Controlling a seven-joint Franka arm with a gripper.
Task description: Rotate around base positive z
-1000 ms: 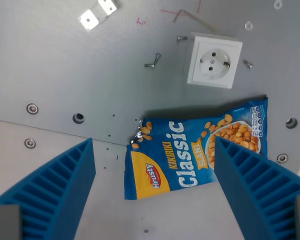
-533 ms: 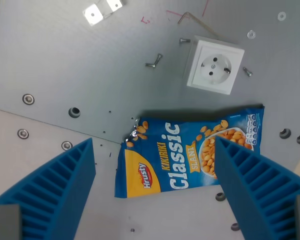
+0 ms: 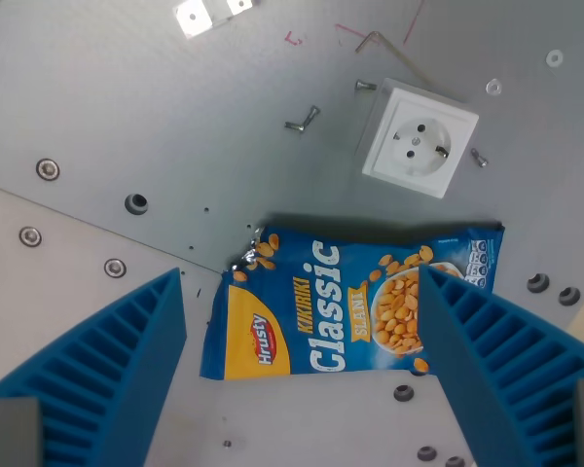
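A blue and yellow peanut bag (image 3: 331,306) marked "Classic" lies flat on the grey metal table (image 3: 127,107), in the lower middle of the wrist view. My gripper (image 3: 302,375) hangs above it, open, with one blue ribbed finger (image 3: 97,379) at the wrist view's left and the other finger (image 3: 506,375) at the right. The right finger covers the bag's lower right part. Nothing is held between the fingers.
A white wall socket (image 3: 419,141) sits on the table above the bag. Loose screws (image 3: 302,119) and a bent hex key (image 3: 394,53) lie near it. A small white bracket (image 3: 209,12) is at the top edge. Bolt holes dot the plate.
The whole scene has turned and shifted in the picture, the bag drifting left and levelling out: the camera has rotated. The things themselves have not moved. The fingers stay equally spread.
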